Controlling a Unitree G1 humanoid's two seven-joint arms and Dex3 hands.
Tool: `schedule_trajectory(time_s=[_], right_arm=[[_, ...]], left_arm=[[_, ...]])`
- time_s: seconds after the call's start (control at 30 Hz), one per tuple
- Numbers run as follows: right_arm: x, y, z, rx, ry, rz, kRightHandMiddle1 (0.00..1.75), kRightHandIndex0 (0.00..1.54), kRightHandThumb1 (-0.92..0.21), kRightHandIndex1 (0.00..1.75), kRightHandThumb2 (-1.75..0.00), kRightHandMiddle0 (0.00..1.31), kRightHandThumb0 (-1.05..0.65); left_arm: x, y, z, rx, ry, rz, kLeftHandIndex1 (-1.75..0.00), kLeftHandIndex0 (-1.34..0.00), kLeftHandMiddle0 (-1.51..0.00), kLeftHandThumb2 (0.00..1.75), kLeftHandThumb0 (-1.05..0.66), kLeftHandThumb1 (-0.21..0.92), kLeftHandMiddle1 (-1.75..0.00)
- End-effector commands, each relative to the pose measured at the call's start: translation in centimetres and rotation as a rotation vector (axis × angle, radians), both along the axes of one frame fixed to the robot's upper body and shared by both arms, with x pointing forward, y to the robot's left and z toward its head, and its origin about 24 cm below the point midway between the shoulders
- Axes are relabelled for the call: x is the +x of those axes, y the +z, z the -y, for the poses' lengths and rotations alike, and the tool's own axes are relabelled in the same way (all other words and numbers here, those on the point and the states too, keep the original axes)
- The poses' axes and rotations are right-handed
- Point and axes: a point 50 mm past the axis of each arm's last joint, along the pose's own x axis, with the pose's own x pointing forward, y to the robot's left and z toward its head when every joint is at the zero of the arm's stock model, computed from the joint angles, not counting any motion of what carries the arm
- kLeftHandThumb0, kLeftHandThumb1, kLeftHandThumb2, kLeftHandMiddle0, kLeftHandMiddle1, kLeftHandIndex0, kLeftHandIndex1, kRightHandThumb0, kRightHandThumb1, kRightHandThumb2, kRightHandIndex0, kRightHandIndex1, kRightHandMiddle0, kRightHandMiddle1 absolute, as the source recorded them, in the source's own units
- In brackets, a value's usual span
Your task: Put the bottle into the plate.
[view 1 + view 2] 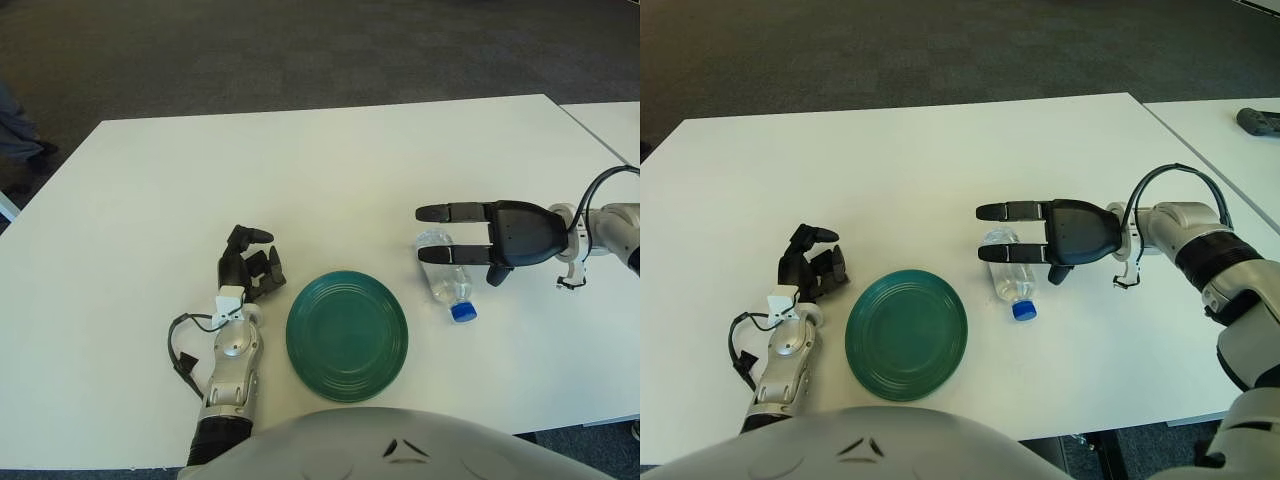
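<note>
Right hand (470, 232) is out over the white tabletop (320, 170), fingers stretched straight and spread, gripping nothing. One finger lies across the clear bottle (445, 279), the other runs just beyond the bottle's far end; whether the finger actually touches the plastic cannot be told. The bottle lies on its side, blue cap (461, 312) pointing toward the robot, just right of the green plate (346, 334) with a narrow strip of white between them. No label or writing can be read on the bottle.

The plate sits near the tabletop's front edge, flat and bare inside. Left hand (250, 265) shows just beside the plate's left rim, fingers curled in, holding nothing.

Plenty of open white surface behind the plate and bottle, all the way to the far edge, where dark carpet (300, 50) begins. To the right, a seam and a second white table (1230, 120) with a dark object (1262, 121) on it.
</note>
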Motion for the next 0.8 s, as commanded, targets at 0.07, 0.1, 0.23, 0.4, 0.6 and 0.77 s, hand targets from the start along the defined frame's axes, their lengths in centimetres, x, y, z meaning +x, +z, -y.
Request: schedule_trajectory(time_s=[0.07,0.1,0.23,0.4,0.6,0.77], right_arm=[[0.42,0.64,-0.12,-0.030,0.028,0.015,0.01,0.01,-0.92,0.00,-0.63,0.00,-0.85],[0.45,0.64,-0.20,-0.031,0.031,0.010,0.01,0.01,-0.92,0.00,-0.63,0.00,-0.84],[0.39,0.61,-0.43,-0.034,0.040,-0.012,0.00,0.01,-0.92,0.00,-0.61,0.00,-0.82],[0.21,0.61,-0.50,-0.041,0.046,-0.030,0.00,0.00,-0.92,0.00,-0.60,0.00,-0.78],[-0.06,0.46,-0.54,-0.048,0.054,-0.036,0.00,0.00,-0.92,0.00,-0.63,0.00,-0.79],[-0.24,0.27,-0.55,-0.084,0.049,-0.050,0.00,0.00,-0.92,0.00,-0.69,0.00,-0.82]], left_arm=[[-0.37,-0.03,0.48,-0.018,0.005,-0.008,-1.75,-0.61,-1.19,1.30,-0.48,0.33,-1.75],[-0.38,-0.02,0.50,-0.020,0.006,-0.008,-1.75,-0.61,-1.19,1.30,-0.48,0.33,-1.75],[-0.55,0.13,0.62,-0.033,-0.002,-0.001,-1.75,-0.61,-1.20,1.30,-0.48,0.33,-1.75],[-0.81,0.34,0.69,-0.035,-0.010,0.008,-1.75,-0.61,-1.21,1.29,-0.48,0.33,-1.75],[-1.11,0.55,0.75,-0.029,-0.001,0.009,-1.75,-0.61,-1.22,1.30,-0.48,0.33,-1.75],[-1.22,0.64,0.83,-0.025,-0.004,0.002,-1.75,-0.61,-1.22,1.30,-0.48,0.33,-1.75]])
